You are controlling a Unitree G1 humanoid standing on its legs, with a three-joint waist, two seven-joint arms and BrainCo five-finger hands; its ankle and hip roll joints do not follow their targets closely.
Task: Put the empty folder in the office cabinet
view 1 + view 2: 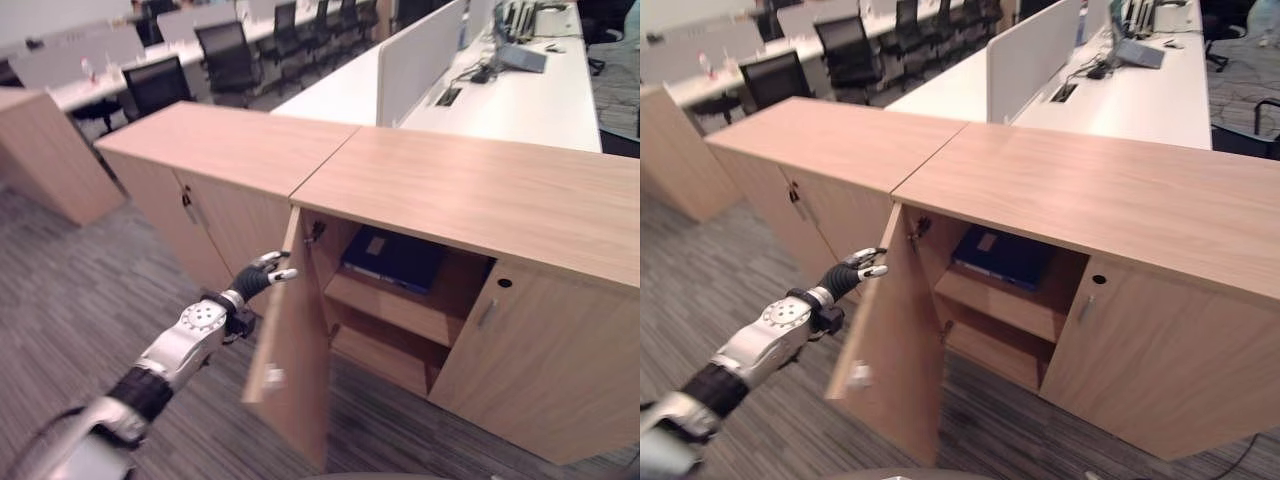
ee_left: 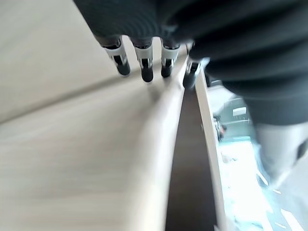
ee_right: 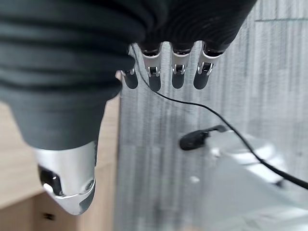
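Folder (image 1: 395, 258) lies flat on the upper shelf inside the open office cabinet (image 1: 470, 190), dark blue, well inside the opening. We judge the placing step done and the door (image 1: 290, 350) the job in hand.

Left hand (image 1: 262, 277) sits at the outer face of the door, near its top edge. Its fingers (image 2: 144, 65) are straight and relaxed against the wood, gripping nothing. Right hand (image 3: 163, 72) hangs away from the cabinet over the carpet (image 3: 192, 125), fingers straight, empty.

Risks as we see them:
- Door stands wide open; a push from flat fingers near the top edge could slip off, since nothing is hooked round the panel.
- Whether the folder's front edge clears the shelf lip we cannot tell; if it overhangs, the closing door could catch it.
- A fast swing could bounce the door back open.

Surface and room: cabinet top is bare pale wood laminate, joined to a matching closed cabinet (image 1: 200, 170) beside the open one. Beyond the cabinet run white benches (image 1: 520, 95) with a divider panel (image 1: 420, 55) and black office chairs (image 1: 225, 55). Floor is grey striped carpet.
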